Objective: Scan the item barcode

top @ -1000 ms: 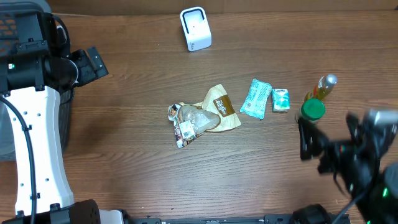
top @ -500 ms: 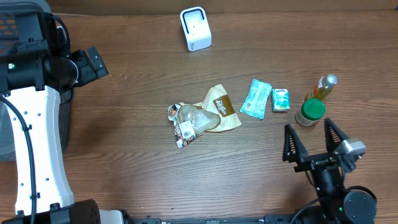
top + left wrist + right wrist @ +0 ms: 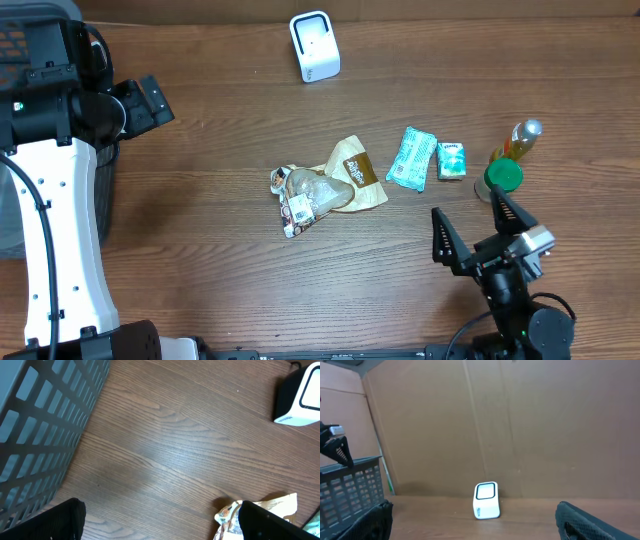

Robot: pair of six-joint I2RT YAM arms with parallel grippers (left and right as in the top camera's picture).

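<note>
Brown wood-grain table point(image 3: 220, 220): right gripper point(image 3: 470, 225) and left gripper point(image 3: 150, 100) both gape wide, empty; the right's far finger, swinging, is too high to topple the green-lidded round jar point(image 3: 503, 177).

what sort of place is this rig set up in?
Probably a mock checkout station in a lab, not a real shop: a white barcode scanner on a wooden table, loose snack packets, a grey basket and a cardboard backdrop.
</note>
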